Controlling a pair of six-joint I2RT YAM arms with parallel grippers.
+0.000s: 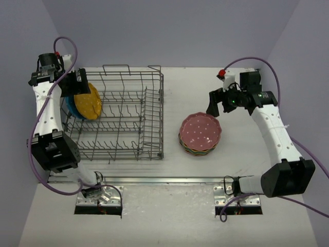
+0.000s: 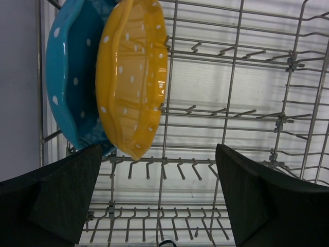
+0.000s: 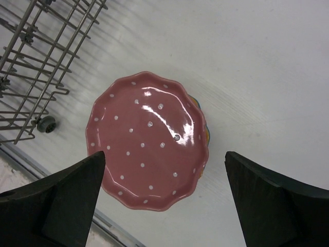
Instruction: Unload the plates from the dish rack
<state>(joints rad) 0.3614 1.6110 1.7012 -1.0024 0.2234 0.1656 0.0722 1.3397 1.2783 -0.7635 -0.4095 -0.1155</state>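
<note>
White worktop [image 1: 247, 164] below; my left gripper [image 2: 158, 154] and right gripper [image 3: 164, 154] both gape empty. Closing askew on the orange-yellow dotted plate [image 2: 133, 77] could snag grey wire dish rack [image 1: 152, 118] tines.

Flat white matt tabletop [image 1: 252, 159], faintly streaked where the wrist views show it close up. Plain pale lavender-grey wall panels [image 1: 169, 31], standing at the back and along both sides of the tabletop. Straight silver metal rail [image 1: 169, 180], running left to right across the near part of the tabletop, with two shiny rectangular metal brackets [image 1: 114, 195] just on its near side, well apart from each other.
</note>
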